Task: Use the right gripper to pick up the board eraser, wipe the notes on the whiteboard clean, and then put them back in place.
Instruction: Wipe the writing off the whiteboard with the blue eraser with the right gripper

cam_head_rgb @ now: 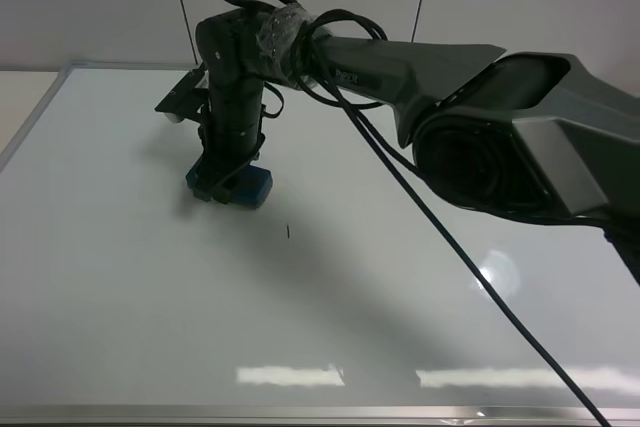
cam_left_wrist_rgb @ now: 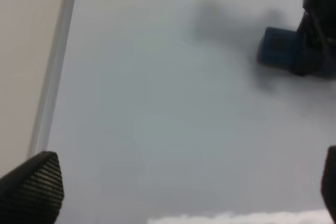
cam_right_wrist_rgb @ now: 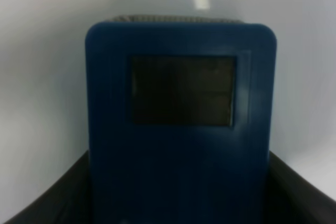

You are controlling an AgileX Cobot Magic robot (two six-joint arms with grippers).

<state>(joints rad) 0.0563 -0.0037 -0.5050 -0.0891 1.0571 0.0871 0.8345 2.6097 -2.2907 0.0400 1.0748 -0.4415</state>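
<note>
The board eraser is gripped in the right tool, whose jaws are closed on either side of the blue block. In the right wrist view most of the picture is filled by the block, and a dark rectangular patch is seen on its top. The eraser appears to be resting flat on the whiteboard, in the far left part as seen from the high camera, and much of it is hidden there by the tool's black body. A short thin black stroke of the notes is seen near the eraser, on its near side and apart from it. The right half of the board is crossed by the dark arm and its black cables, by which part of the board is covered. The left tool is held wide over the board beside the silver frame. A pale surface is seen beyond the frame.
</note>
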